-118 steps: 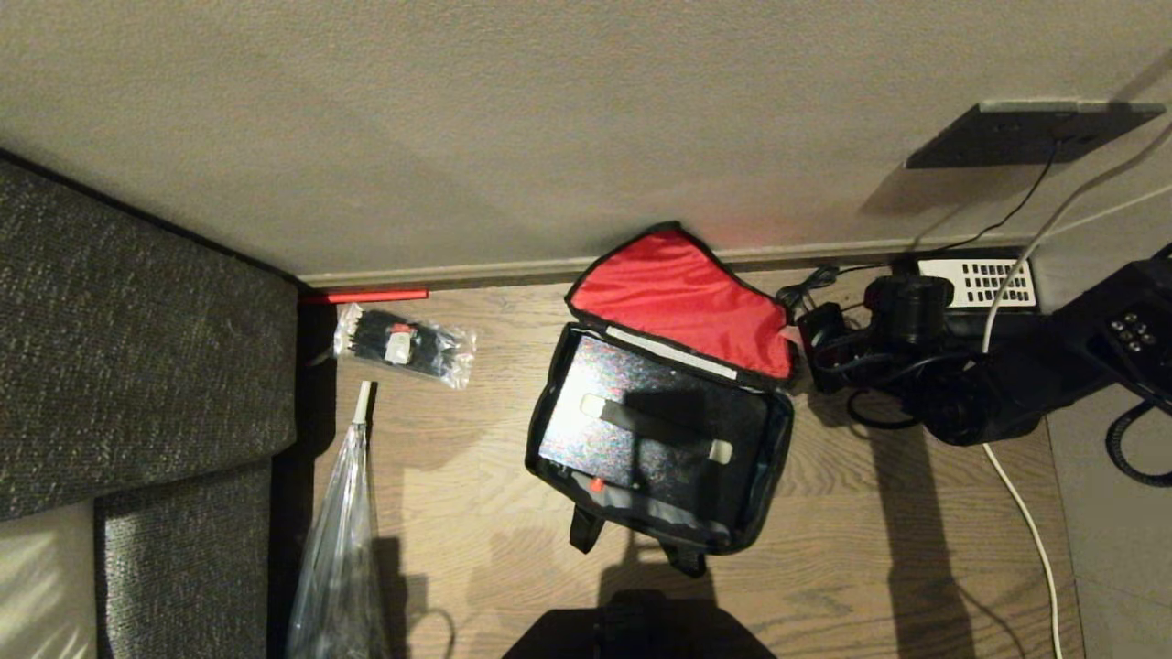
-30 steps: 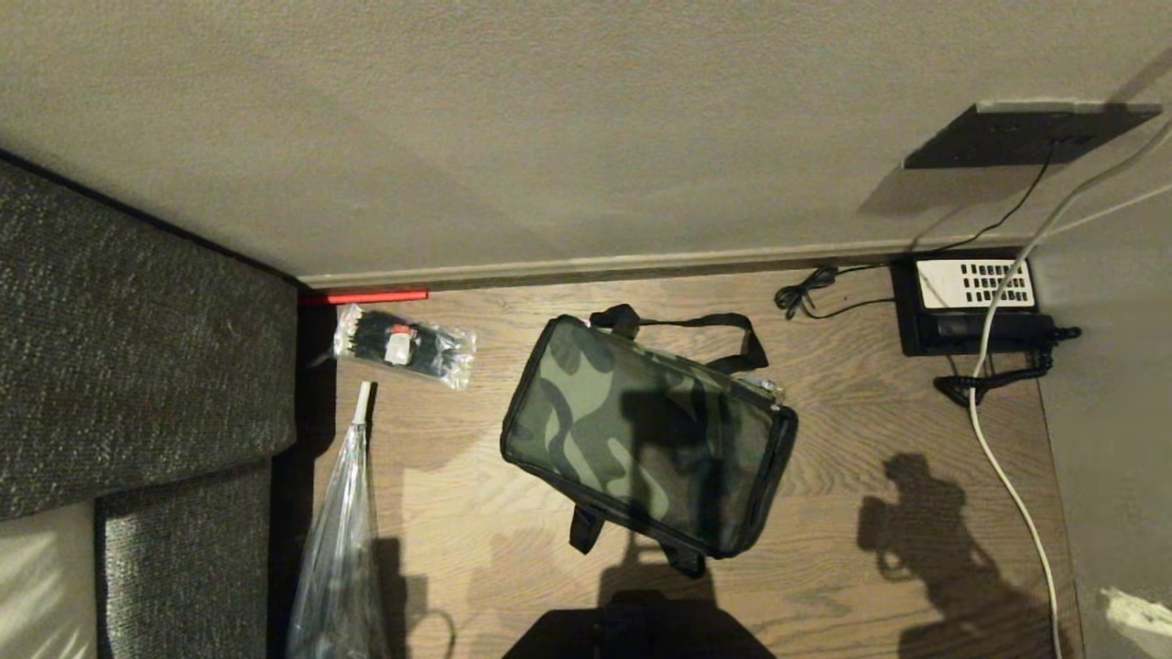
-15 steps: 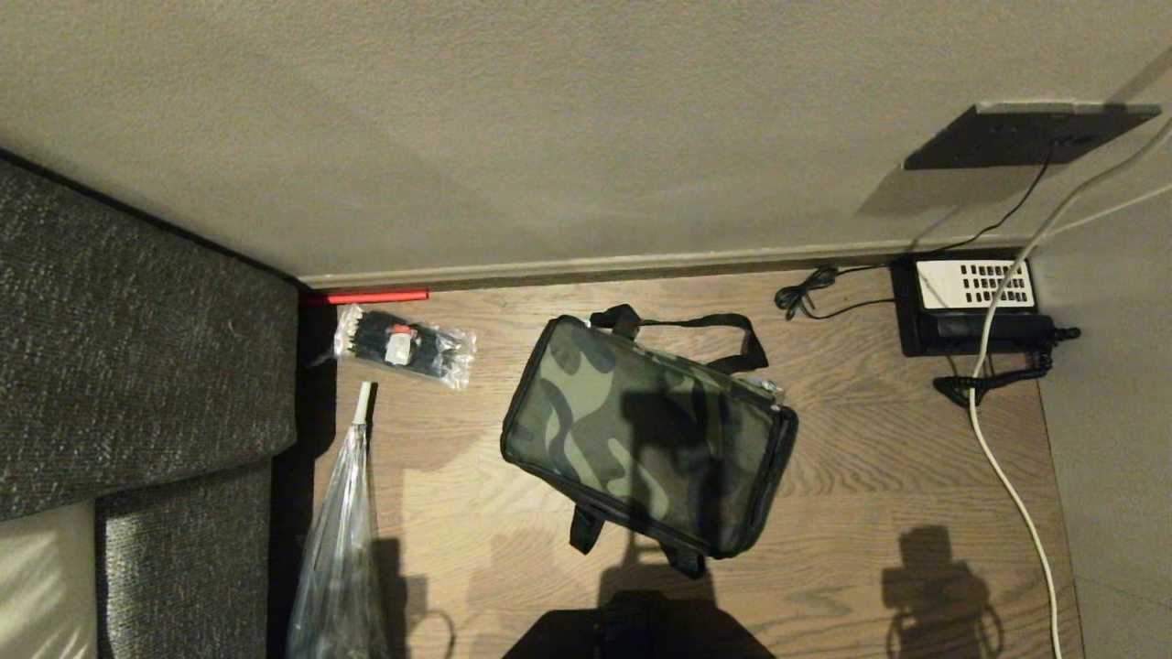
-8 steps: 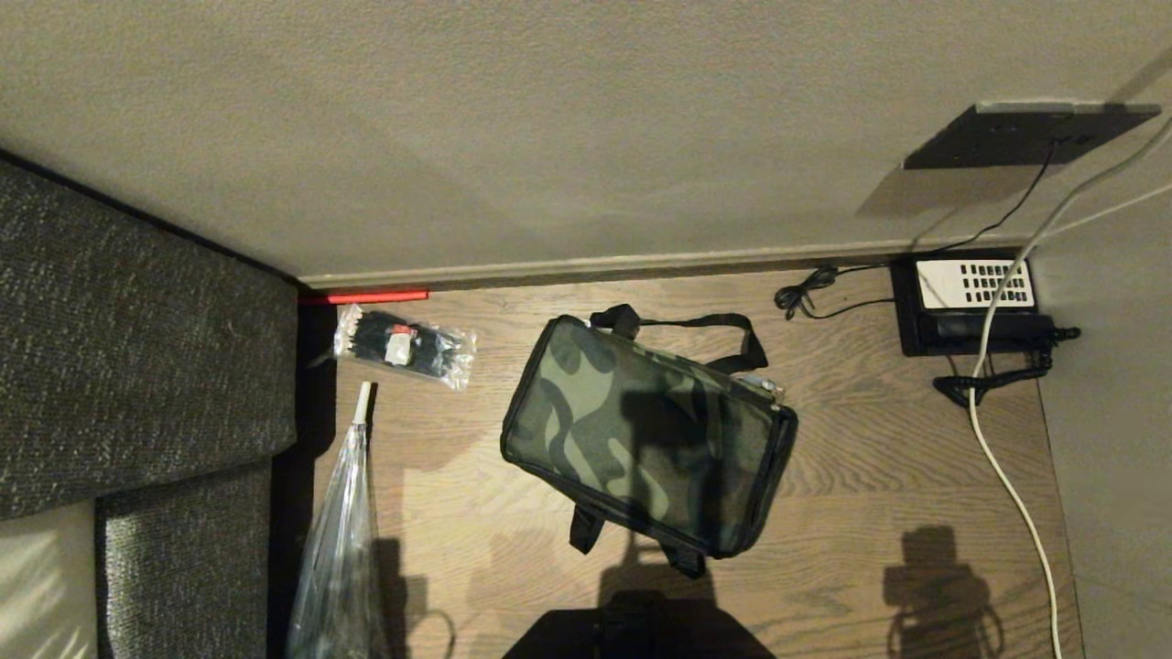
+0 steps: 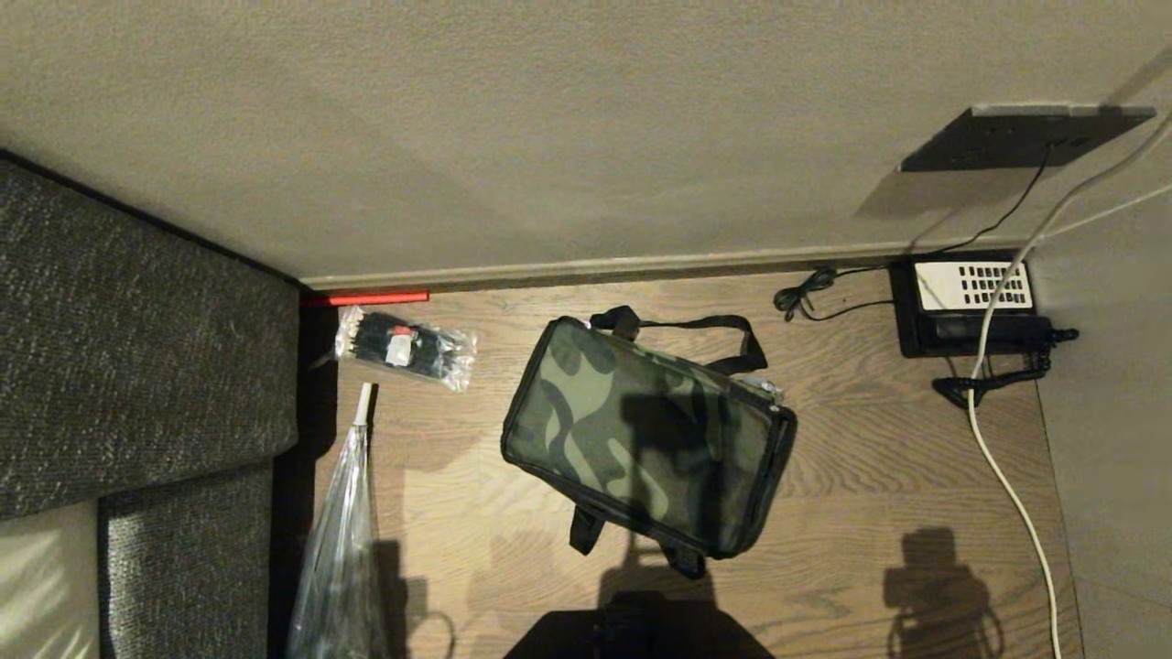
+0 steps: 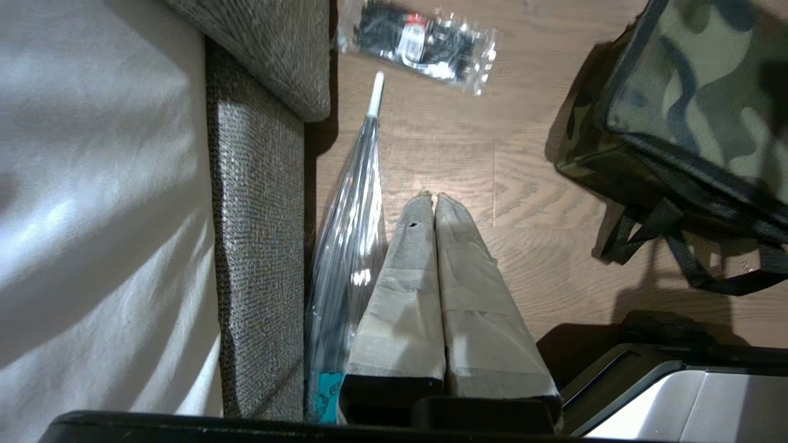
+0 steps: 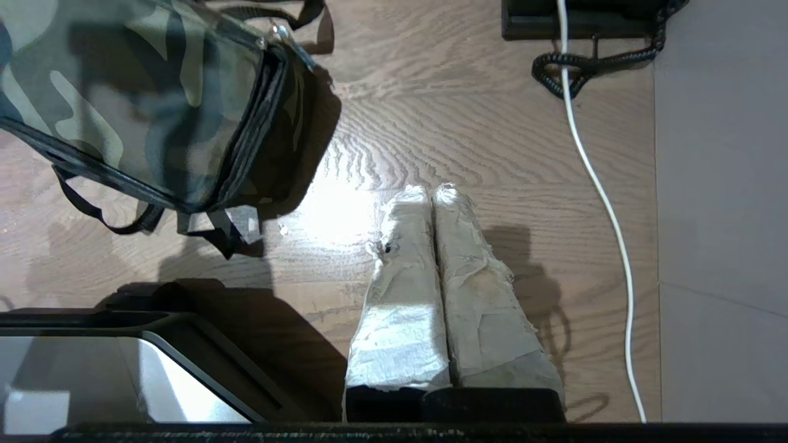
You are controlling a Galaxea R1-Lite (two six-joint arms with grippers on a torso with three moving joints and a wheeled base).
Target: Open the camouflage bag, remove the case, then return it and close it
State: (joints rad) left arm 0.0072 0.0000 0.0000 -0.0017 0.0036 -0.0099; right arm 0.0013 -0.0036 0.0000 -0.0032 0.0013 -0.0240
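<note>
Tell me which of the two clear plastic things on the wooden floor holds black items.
The small clear plastic packet near the skirting, left of the camouflage bag. The long clear plastic umbrella beside the sofa is see-through and holds nothing black.

Matt cloth camouflage bag [image 5: 641, 439] on grained wood floor [image 5: 870, 476]

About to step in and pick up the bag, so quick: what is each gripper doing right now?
Left gripper: shut, empty, hanging over the floor beside the camouflage bag.
Right gripper: shut, empty, over bare floor on the bag's other side.
</note>
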